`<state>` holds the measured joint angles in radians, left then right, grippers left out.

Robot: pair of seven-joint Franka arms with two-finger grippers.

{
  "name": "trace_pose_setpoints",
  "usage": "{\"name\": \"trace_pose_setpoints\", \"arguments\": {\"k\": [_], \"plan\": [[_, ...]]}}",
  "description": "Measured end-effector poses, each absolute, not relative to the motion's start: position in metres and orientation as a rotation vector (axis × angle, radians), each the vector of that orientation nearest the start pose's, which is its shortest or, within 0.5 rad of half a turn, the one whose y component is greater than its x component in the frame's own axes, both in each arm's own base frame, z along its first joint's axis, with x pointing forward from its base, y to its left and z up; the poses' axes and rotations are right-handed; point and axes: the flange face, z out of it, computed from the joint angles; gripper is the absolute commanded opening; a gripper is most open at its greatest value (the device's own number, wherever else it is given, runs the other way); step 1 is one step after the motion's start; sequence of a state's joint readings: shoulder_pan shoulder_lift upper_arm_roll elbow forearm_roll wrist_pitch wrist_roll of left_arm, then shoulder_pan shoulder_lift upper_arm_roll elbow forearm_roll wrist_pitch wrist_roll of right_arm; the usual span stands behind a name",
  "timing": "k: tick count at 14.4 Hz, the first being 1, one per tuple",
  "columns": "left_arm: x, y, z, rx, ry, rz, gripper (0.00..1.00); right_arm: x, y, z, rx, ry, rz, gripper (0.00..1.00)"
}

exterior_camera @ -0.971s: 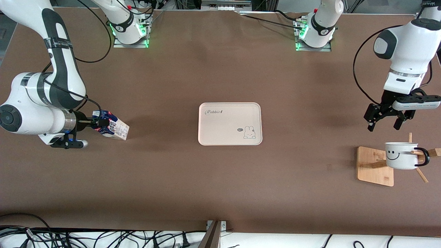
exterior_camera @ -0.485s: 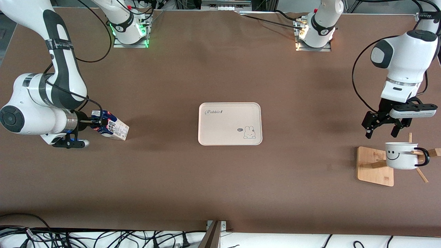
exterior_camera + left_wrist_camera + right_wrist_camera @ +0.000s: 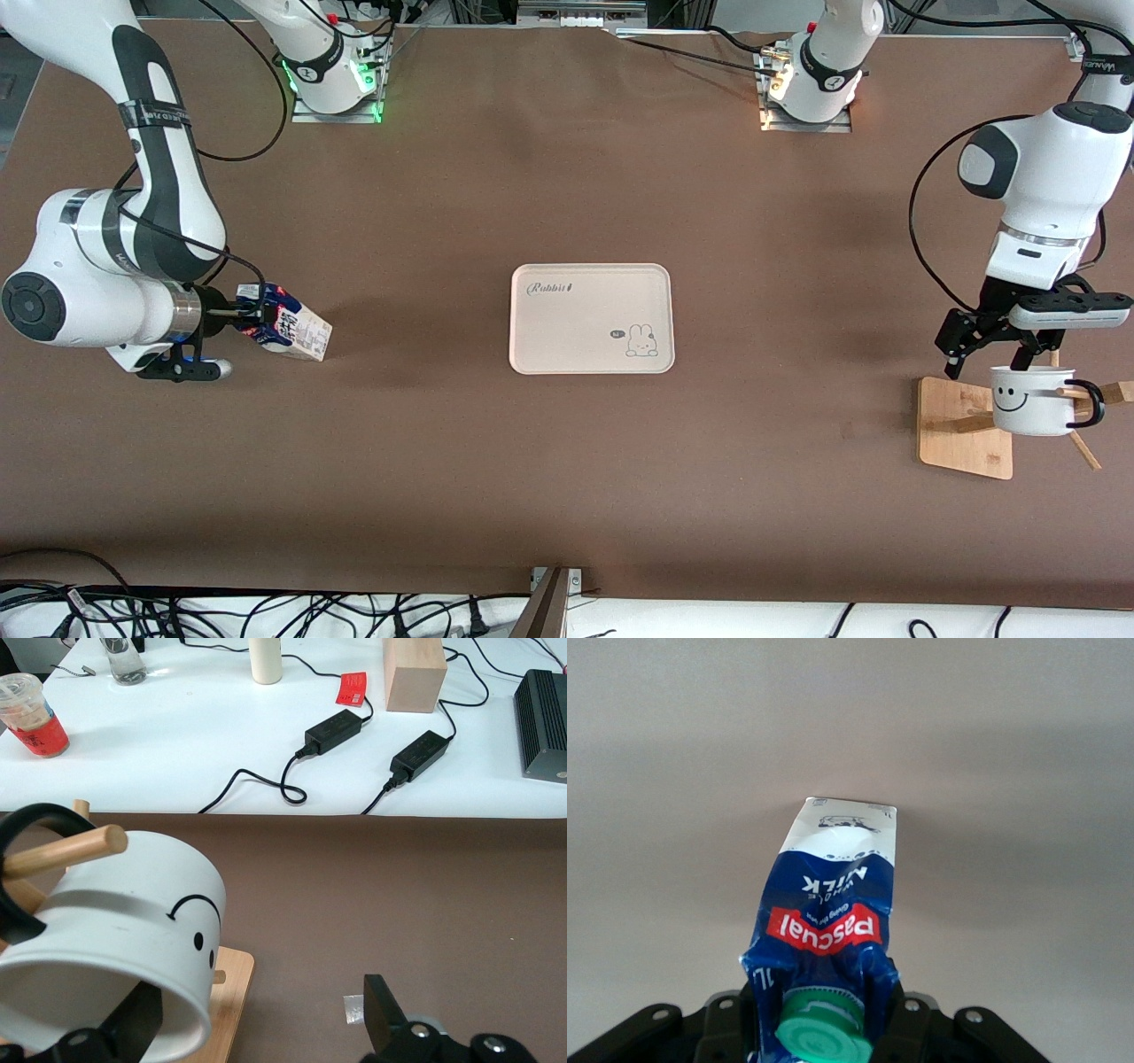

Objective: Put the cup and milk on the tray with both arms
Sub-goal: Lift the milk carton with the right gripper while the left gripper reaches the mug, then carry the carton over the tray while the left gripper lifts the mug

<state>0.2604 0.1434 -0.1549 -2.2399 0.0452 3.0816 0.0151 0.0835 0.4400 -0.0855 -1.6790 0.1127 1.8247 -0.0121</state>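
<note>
Both tools at their pick-ups; tray [image 3: 591, 318] bare at mid-desk.
My right tool [image 3: 252, 321] has just pinched the milk [image 3: 292, 330]; my left tool [image 3: 990, 347], fingers spread wide, is dropping to straddle the cup [image 3: 1030, 400] on its rack [image 3: 964, 429].

The milk [image 3: 288, 328] is dark blue with a red band, white print and green cap [image 3: 822, 1034]. The cup [image 3: 1030, 400] is white with a black smiley; the tray [image 3: 591, 318] is cream on a brown bench [image 3: 567, 461]

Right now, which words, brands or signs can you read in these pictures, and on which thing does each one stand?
"Rabbit": on the tray, beside its corner.
"pascual": red band on the milk.
"MILK": on the milk, blue part.
Smaller print on the milk: too small to read.
Smiley face, a sign without words: on the cup.
</note>
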Motion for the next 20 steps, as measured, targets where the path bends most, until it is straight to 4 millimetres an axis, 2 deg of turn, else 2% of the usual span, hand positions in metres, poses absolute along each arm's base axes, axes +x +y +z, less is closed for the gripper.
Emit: {"name": "trace_pose_setpoints", "arguments": {"k": [4, 7, 9, 12, 14, 16, 18, 20], "plan": [[0.59, 0.063, 0.381, -2.919, -0.088, -1.054, 1.0, 0.634, 0.016, 0.332, -3.041, 0.039, 0.433, 0.44], [0.59, 0.069, 0.373, -2.923, -0.103, -1.036, 1.0, 0.634, 0.016, 0.332, -3.041, 0.037, 0.43, 0.44], [0.59, 0.071, 0.37, -2.924, -0.107, -1.033, 1.0, 0.633, 0.017, 0.34, -3.038, 0.033, 0.432, 0.44], [0.591, 0.071, 0.369, -2.924, -0.107, -1.034, 0.77, 0.625, 0.026, 0.379, -3.026, 0.0, 0.437, 0.44], [0.591, 0.071, 0.369, -2.923, -0.108, -1.035, 0.59, 0.618, 0.054, 0.411, -3.006, -0.035, 0.39, 0.43], [0.591, 0.073, 0.369, -2.92, -0.104, -1.036, 0.48, 0.61, 0.093, 0.437, -2.972, 0.051, 0.348, 0.43], [0.591, 0.076, 0.37, -2.912, -0.085, -1.033, 0.42, 0.603, 0.134, 0.45, -2.951, 0.117, 0.31, 0.43], [0.591, 0.08, 0.37, -2.903, -0.069, -1.03, 0.42, 0.599, 0.172, 0.454, -2.945, 0.144, 0.272, 0.43]]}}
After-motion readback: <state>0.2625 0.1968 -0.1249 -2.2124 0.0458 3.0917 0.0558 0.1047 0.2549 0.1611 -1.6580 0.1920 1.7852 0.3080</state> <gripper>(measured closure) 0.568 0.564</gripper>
